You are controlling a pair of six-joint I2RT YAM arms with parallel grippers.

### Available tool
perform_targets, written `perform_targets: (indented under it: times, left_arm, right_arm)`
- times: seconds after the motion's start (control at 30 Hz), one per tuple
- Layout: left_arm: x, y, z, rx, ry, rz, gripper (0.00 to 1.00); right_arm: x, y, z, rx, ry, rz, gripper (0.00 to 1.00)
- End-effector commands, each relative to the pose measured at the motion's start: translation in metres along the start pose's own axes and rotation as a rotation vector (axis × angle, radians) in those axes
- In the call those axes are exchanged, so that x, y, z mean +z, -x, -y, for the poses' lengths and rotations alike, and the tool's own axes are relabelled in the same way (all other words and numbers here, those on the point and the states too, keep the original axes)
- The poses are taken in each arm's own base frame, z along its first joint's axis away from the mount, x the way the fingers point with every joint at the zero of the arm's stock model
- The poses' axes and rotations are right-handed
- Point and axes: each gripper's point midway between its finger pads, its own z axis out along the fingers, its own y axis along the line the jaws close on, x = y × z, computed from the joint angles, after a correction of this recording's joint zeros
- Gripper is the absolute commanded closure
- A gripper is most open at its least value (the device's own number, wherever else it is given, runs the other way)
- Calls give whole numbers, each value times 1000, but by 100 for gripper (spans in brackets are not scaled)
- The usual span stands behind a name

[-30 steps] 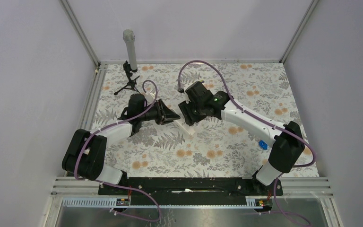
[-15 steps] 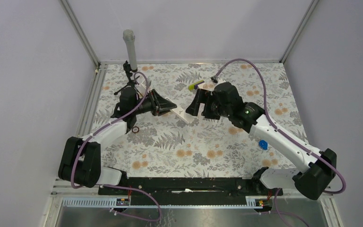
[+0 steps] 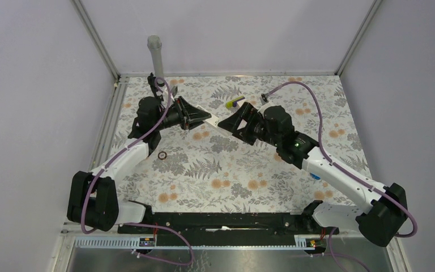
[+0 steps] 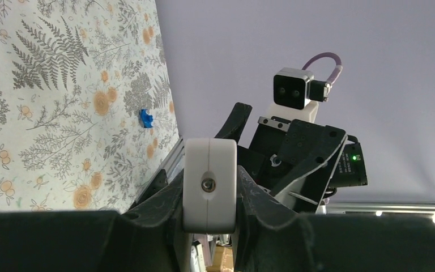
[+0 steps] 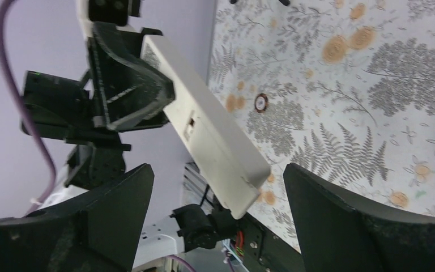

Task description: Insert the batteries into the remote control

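The remote control (image 3: 218, 121) hung in the air over the far middle of the flowered table (image 3: 249, 181), lifted clear of it. The left gripper (image 3: 204, 118) gripped its left end, with the left fingers (image 4: 158, 204) pressed tight against both sides of the white body. The right gripper (image 3: 237, 122) faced the bar's free right end with its fingers (image 5: 107, 215) spread wide. In the right wrist view that end sat roughly midway between them and touched neither. The step in hand looked like taking a second hold on the remote, probably to get at the battery bay. To do it well, the right arm would need to advance along the bar's own line and keep the end centred. It should close on the long edges rather than on the flat faces, while the left clamp stayed firm so the bar did not swivel. The batteries showed as yellow-green and purple cylinders at the far middle of the cloth. A small dark ring (image 3: 162, 154) lay near the left side, and a blue piece (image 3: 315, 174) lay well to the right.
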Motion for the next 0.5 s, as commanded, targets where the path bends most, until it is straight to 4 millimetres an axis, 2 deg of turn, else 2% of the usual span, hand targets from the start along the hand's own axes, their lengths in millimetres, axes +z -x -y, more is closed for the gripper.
perform_targets:
  times: [0.0,0.2,0.47]
  left_arm:
    - [-6,4,41,49,-87,19,100]
    - [-10,1,49,16,-104,23,100]
    - [-16,-1,66,16,-142,21,100]
  right_arm:
    - [-8,17,-32,56,133,82,6]
    - [-6,20,-34,131,165,101,8]
    - [-3,24,-44,93,212,117,35]
